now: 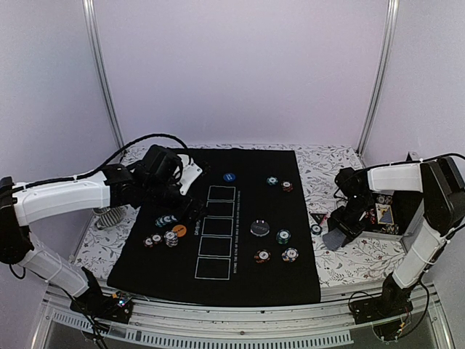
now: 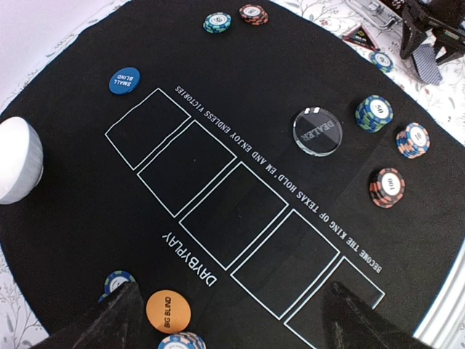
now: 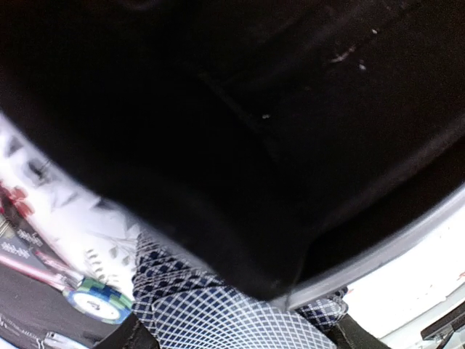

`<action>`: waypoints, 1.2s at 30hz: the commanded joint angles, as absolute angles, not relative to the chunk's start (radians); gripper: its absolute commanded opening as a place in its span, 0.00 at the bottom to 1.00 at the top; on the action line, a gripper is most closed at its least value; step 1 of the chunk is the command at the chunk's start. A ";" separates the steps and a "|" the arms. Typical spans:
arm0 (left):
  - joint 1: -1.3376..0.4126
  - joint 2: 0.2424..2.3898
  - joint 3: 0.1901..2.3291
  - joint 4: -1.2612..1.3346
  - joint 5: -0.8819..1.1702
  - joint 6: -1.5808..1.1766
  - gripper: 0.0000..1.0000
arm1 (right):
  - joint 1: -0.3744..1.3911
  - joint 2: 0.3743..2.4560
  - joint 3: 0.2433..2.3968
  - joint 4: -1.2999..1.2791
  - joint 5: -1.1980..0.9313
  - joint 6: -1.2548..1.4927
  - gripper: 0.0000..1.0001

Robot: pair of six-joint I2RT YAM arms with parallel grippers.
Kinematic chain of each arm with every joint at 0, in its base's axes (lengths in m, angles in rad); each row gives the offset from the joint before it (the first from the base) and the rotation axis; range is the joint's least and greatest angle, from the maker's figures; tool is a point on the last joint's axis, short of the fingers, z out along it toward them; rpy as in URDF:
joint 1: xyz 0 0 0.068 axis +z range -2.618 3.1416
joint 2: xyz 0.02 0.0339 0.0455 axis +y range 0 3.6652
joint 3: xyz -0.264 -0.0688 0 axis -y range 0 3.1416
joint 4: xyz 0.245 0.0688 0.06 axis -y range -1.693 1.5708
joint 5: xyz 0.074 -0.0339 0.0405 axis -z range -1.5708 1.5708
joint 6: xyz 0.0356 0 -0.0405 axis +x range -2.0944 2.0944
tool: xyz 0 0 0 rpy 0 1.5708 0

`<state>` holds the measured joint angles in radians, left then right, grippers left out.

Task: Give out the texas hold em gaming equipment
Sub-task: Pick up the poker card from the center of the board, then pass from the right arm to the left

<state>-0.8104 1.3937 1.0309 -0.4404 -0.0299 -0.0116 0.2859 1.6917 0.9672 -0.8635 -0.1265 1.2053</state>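
Note:
My right gripper [image 1: 336, 234] is off the mat's right edge, shut on a bunch of grey-blue lattice-backed playing cards [image 3: 218, 313] that span the gap between its fingers [image 3: 347, 336]. A teal chip [image 3: 98, 297] and a black-red triangle [image 1: 318, 216] lie beside it. My left gripper [image 2: 236, 320] hangs open over the mat's left side with nothing between its jaws, close to the orange big blind disc [image 2: 168, 310]. The blue small blind disc [image 2: 124, 80], the clear dealer button [image 2: 317, 131] and several striped chip stacks [image 2: 374, 113] sit on the mat.
The black mat [image 1: 240, 283] with white rectangles covers the table's middle. A white bowl [image 2: 14, 160] stands at its far left edge. An open box [image 1: 385, 214] sits at the right by my right arm. A dark blurred shape [image 3: 218, 109] fills most of the right wrist view.

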 commanded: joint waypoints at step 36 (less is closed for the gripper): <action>-1.149 1.915 1.125 0.736 0.232 -0.611 0.80 | 0.558 1.380 1.172 -0.982 -0.131 1.172 0.48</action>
